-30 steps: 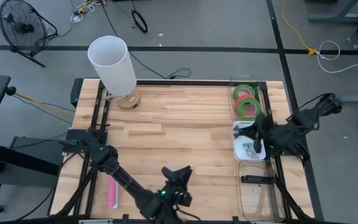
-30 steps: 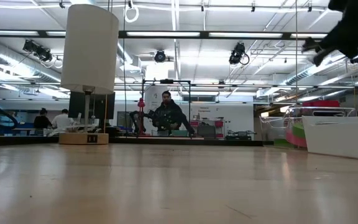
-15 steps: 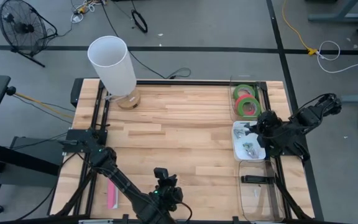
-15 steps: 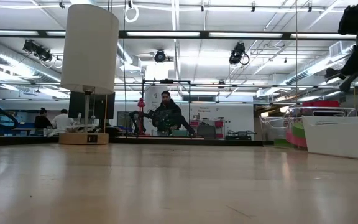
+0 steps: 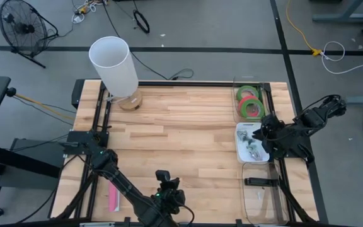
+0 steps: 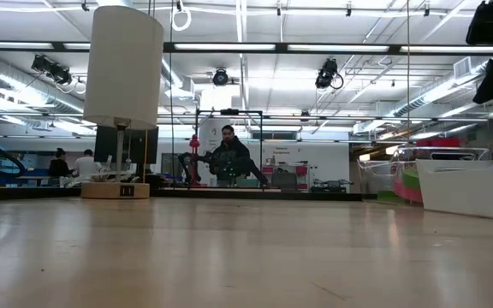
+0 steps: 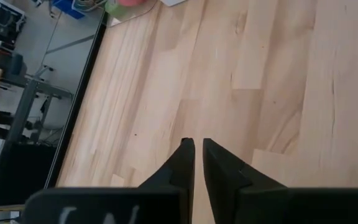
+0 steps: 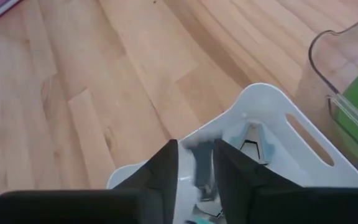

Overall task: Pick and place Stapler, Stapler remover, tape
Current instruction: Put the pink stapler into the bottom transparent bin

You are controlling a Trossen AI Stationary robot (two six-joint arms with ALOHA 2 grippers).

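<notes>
At the near edge of the wooden table (image 5: 181,135) the left hand (image 5: 163,176) hovers above bare planks, its two dark fingers drawn narrow with only a slim slit between them and nothing held. A black strip on its wrist carries pale marks too cut off to read. Beside it, near the left corner, lies one pink flat strip-shaped object (image 5: 113,196). Down the right side stand three containers in a row. The nearest is a clear bin (image 5: 261,195) with one dark stapler (image 5: 259,181) lying in it. Next is a white bin (image 5: 243,150) with slotted handles, holding a few small grey-and-metal staple removers (image 5: 251,149), their exact count unclear. The right hand (image 5: 261,131) hangs just over this bin, fingers a little apart; a grey piece shows between them in the wrist view, but whether it is gripped cannot be told. Farthest is a clear bin (image 5: 238,99) holding the tape (image 5: 251,103): three rolls, two green and one red-pink, overlapping. At the far left stands one white cylindrical lamp (image 5: 113,65) on a round wooden base. Beyond the table, three people (image 6: 230,156) show in the workshop.
</notes>
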